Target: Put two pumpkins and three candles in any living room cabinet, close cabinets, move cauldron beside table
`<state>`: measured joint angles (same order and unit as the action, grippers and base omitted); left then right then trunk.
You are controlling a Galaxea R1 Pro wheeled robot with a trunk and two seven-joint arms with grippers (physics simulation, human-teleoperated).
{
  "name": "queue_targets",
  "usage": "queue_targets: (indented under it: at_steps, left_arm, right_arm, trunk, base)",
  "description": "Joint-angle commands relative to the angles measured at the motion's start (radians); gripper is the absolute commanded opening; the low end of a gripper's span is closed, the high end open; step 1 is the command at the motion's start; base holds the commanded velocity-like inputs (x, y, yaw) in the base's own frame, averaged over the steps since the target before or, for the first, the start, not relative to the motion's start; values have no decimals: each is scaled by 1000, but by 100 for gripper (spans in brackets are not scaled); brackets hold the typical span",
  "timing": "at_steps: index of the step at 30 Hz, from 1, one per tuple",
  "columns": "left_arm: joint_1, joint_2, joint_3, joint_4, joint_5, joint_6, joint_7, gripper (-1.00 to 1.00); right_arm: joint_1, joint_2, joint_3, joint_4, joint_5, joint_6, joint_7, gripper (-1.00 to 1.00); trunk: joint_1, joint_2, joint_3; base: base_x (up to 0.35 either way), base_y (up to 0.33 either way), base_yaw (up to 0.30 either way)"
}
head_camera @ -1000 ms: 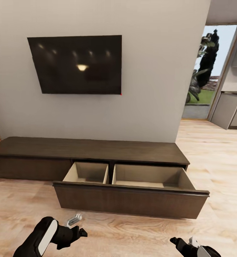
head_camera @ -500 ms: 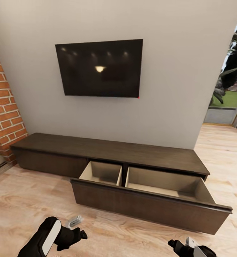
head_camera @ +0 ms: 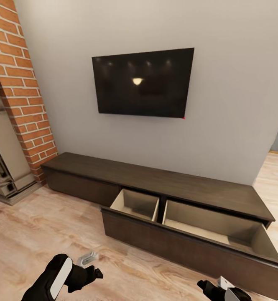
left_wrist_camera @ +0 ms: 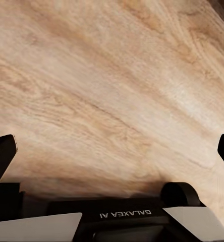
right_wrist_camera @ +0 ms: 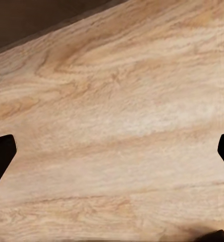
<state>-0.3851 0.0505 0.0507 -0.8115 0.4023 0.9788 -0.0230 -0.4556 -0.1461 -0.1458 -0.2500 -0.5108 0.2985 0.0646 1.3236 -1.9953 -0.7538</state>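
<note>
Both drawers of the cabinet [head_camera: 164, 184] are pulled out, empty; both grippers [left_wrist_camera: 112, 151] [right_wrist_camera: 112, 146] are spread, unloaded. The protruding front could be struck while turning.

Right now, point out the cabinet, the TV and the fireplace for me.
cabinet [head_camera: 155, 180]: head view, on its dark wooden top.
TV [head_camera: 144, 82]: head view, middle of the black screen.
fireplace [head_camera: 26, 100]: head view, on its brick column.

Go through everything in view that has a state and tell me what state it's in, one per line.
Cabinet: right drawer pulled out, left drawer front shut.
Right drawer: open, both pale compartments empty as far as they show.
TV: off, screen dark with reflected lights.
Left gripper: jaws wide open, empty, over the wood floor.
Right gripper: jaws wide open, empty, over the floor.
</note>
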Motion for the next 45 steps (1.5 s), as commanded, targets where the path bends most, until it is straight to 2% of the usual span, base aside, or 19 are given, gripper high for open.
queue_targets:
  at_steps: [1, 11, 27, 33, 45]
  left_arm:
    - [0, 0, 0, 0, 0, 0, 0, 100]
    - [0, -3, -1, 0, 0, 0, 0, 100]
    - [0, -3, -4, 0, 0, 0, -1, 100]
    - [0, -3, -3, 0, 0, 0, -2, 100]
    - [0, -3, -3, 0, 0, 0, -2, 100]
  right_arm:
    - [0, 0, 6, 0, 0, 0, -1, 100]
    - [0, 0, 26, 0, 0, -1, -3, 100]
    - [0, 0, 26, 0, 0, -1, -2, 100]
    - [0, 0, 26, 0, 0, -1, -2, 100]
    - [0, 0, 27, 0, 0, -1, -2, 100]
  trunk:
    - [-4, 7, 3]
    - [-42, 77, 30]
    - [-104, 189, 73]
    - [-127, 231, 89]
    - [-127, 231, 84]
  base:
    - [0, 0, 287]
    - [-21, -13, 287]
    - [-248, -155, 287]
    - [-58, -50, 287]
    - [-2, -2, 287]
